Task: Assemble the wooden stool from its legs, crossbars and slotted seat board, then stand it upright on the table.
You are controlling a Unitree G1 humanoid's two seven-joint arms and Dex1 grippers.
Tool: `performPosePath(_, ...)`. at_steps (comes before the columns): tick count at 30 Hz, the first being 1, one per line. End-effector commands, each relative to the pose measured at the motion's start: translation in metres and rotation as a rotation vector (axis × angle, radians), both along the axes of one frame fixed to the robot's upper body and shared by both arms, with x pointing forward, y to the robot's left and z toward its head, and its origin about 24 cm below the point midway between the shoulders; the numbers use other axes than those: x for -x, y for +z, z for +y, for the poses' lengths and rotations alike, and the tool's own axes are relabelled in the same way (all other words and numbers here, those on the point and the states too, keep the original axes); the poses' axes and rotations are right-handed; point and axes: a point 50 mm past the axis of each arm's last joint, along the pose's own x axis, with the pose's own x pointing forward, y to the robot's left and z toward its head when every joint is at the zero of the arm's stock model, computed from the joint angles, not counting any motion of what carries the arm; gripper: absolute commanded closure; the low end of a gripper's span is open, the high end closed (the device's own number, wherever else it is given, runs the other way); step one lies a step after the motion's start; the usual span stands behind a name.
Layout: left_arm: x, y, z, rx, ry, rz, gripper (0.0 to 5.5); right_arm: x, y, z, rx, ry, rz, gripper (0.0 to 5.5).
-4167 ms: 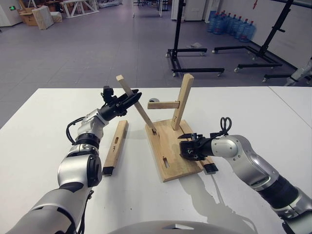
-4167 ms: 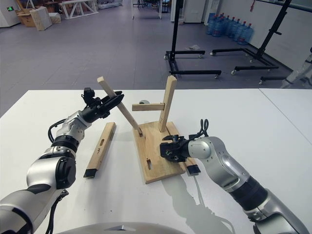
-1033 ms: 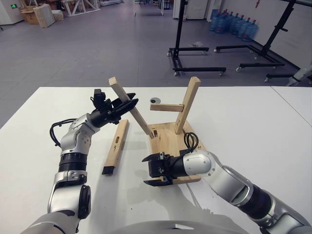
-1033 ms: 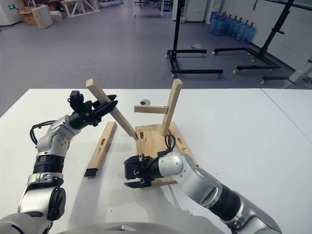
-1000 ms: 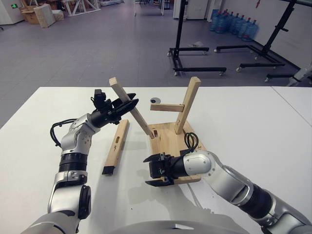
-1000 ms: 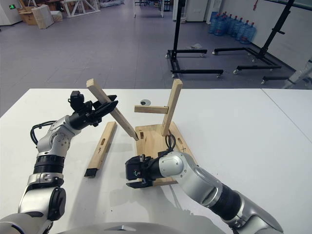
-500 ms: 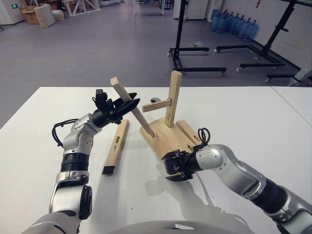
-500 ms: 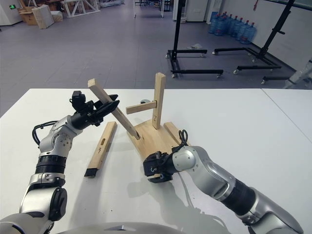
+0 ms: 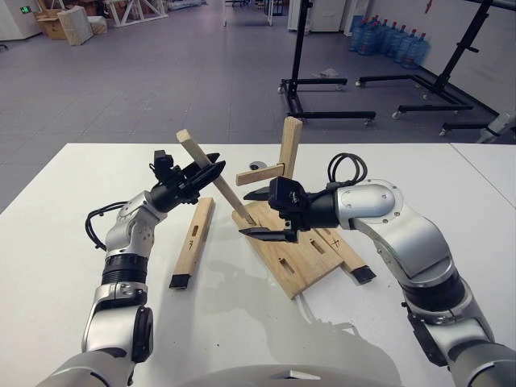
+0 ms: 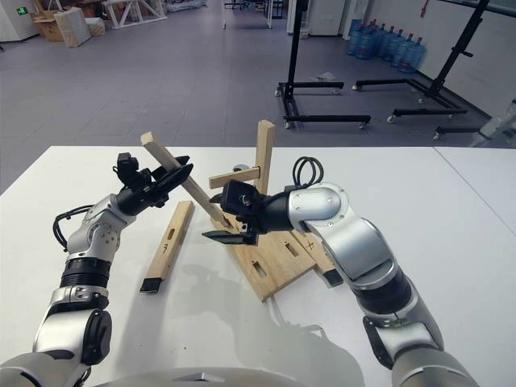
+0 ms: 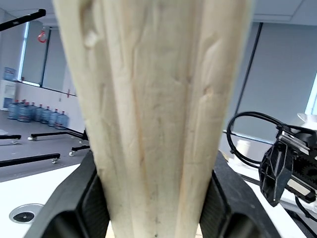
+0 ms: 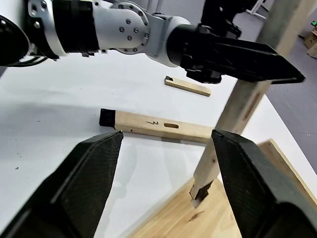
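A: Bench (image 9: 64,242) and seat board (image 9: 302,260)?
B: Board flat, mid-bench. Upright leg (image 9: 289,149) stands in it, crossbar (image 9: 260,174) jutting toward the left arm.
A: Other legs?
B: Tilted leg (image 9: 190,147) has its foot on the board's far-left corner. Loose leg (image 9: 192,242) lies flat left of the board.
A: Arms?
B: Left arm bent at the elbow, left fingers (image 9: 196,175) clamped on the tilted leg. Right arm reaches across the board, right fingers (image 12: 91,173) part open well above that leg's foot.
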Motion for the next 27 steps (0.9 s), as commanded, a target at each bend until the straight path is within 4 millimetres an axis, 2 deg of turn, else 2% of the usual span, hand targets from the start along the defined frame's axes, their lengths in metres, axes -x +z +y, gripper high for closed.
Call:
performPosePath(1, -0.006, -0.005, -0.004, -0.003, 0.028, 0.001, 3.48, -0.001, -0.008, -0.010, 0.022, -0.029, 0.033, 2.18)
performPosePath(8, -0.008, -0.021, -0.003, -0.059, 0.035, 0.036, 3.48, -0.004, -0.012, -0.013, 0.024, -0.051, 0.046, 2.18)
performPosePath(13, -0.009, -0.021, -0.005, -0.122, 0.005, 0.024, 3.48, -0.004, -0.013, -0.014, 0.027, -0.059, 0.048, 2.18)
performPosePath(17, -0.008, -0.020, -0.011, -0.250, -0.025, -0.002, 3.48, -0.012, -0.008, -0.015, 0.007, -0.097, 0.027, 2.18)
performPosePath(21, -0.012, -0.014, -0.025, -0.313, -0.046, -0.008, 3.48, -0.026, 0.007, -0.015, -0.069, -0.170, -0.022, 2.18)
performPosePath(27, -0.024, 0.007, -0.027, -0.195, -0.021, 0.078, 3.48, -0.030, 0.020, -0.011, -0.143, -0.179, -0.030, 2.18)
